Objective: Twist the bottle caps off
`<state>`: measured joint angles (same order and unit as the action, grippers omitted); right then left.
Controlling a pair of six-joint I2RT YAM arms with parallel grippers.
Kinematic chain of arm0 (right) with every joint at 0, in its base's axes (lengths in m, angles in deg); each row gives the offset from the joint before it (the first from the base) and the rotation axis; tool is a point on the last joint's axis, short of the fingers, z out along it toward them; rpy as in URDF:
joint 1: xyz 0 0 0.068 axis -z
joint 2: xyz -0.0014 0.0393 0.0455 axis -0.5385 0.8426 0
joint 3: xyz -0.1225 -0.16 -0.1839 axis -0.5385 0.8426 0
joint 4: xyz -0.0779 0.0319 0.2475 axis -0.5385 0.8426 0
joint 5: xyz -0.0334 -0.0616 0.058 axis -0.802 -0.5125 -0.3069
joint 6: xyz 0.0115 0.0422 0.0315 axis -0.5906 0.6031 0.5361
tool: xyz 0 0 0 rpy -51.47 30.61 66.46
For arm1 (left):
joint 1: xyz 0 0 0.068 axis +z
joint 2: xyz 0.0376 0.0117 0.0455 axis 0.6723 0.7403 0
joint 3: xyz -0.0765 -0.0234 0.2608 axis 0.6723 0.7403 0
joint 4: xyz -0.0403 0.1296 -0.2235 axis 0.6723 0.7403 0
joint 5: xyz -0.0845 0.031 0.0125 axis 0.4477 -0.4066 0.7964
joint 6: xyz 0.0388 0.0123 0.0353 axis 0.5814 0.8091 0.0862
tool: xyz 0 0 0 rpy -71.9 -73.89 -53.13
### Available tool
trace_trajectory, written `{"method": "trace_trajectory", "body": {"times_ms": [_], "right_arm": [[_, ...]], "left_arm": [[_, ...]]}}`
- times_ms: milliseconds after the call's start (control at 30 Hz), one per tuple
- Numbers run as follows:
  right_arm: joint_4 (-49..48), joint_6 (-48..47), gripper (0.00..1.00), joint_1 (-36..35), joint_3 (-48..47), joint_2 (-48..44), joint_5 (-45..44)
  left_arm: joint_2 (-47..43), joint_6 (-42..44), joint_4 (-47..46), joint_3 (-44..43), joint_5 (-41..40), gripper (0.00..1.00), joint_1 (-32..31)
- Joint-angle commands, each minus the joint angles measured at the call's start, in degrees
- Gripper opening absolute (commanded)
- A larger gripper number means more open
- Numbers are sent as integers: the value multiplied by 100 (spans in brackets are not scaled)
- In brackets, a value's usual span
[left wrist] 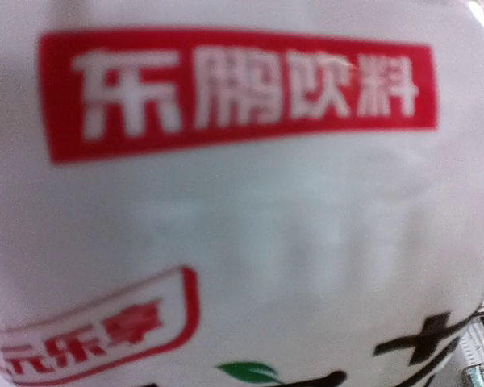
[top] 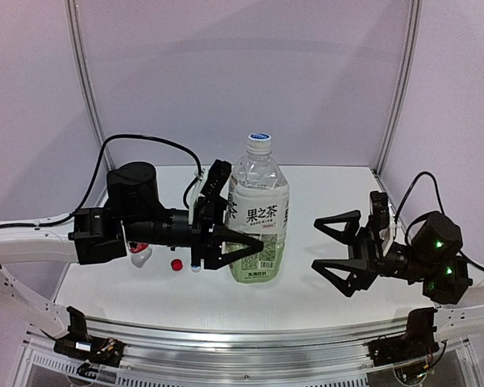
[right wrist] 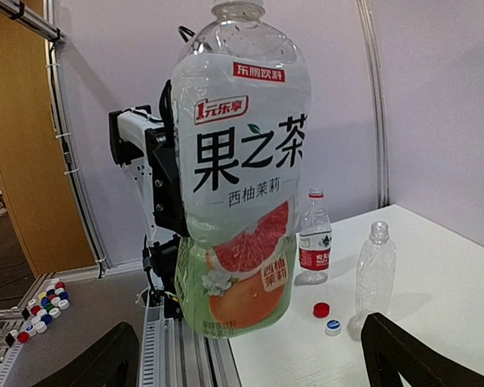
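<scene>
The capped tea bottle [top: 262, 189] is clamped upright over the table [top: 306, 305] by the left gripper [top: 240, 208]. The right gripper [top: 316, 243] is spread, empty. The slim uncapped bottle [right wrist: 376, 270] (loose red cap [right wrist: 321, 310] beside) is seen only from the right wrist.

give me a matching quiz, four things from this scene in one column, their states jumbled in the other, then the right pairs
1. large tea bottle
2. slim ribbed bottle
3. red cap
4. right gripper

a. lying loose on the table
b. open, holding nothing
c. clamped by the left gripper, blue-and-white cap on
d. standing with no cap

Pairs: 1-c, 2-d, 3-a, 4-b
</scene>
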<state>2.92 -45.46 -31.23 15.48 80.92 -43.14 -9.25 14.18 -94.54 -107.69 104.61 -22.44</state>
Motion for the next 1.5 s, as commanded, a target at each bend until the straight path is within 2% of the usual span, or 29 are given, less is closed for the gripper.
{"method": "trace_trajectory", "body": {"times_ms": [0,267,433,600,867,1200,1233,1333,1367,1400,1467], "right_arm": [[-574,-551,99,-273,28,205,-61],[-624,-664,99,-433,-66,445,-161],[-628,-549,99,-439,-116,589,-375],[-699,-326,98,-435,-238,895,-210],[-1068,-58,81,-437,-230,939,655],[-1022,-23,52,-435,-302,1053,766],[-1030,-27,48,-439,-307,1075,777],[-1028,-19,44,-434,-308,1076,724],[-1013,-19,43,-434,-304,1053,694],[-981,-23,43,-432,-307,1027,662],[-904,-27,41,-432,-316,953,537]], "left_arm": [[335,-784,-946,157,554,60,-42],[904,-710,-953,-31,560,60,-209],[1098,-345,-797,-203,452,60,-409],[1241,-7,-697,-289,276,60,-594],[1262,233,-561,-300,20,60,-695],[1371,298,-590,-379,-34,61,-729],[1376,305,-582,-379,-78,63,-730],[1340,309,-568,-306,-224,78,-734],[1300,311,-582,-263,-291,85,-738],[1266,322,-598,-205,-339,96,-738],[1152,339,-614,-86,-464,99,-738]]}}
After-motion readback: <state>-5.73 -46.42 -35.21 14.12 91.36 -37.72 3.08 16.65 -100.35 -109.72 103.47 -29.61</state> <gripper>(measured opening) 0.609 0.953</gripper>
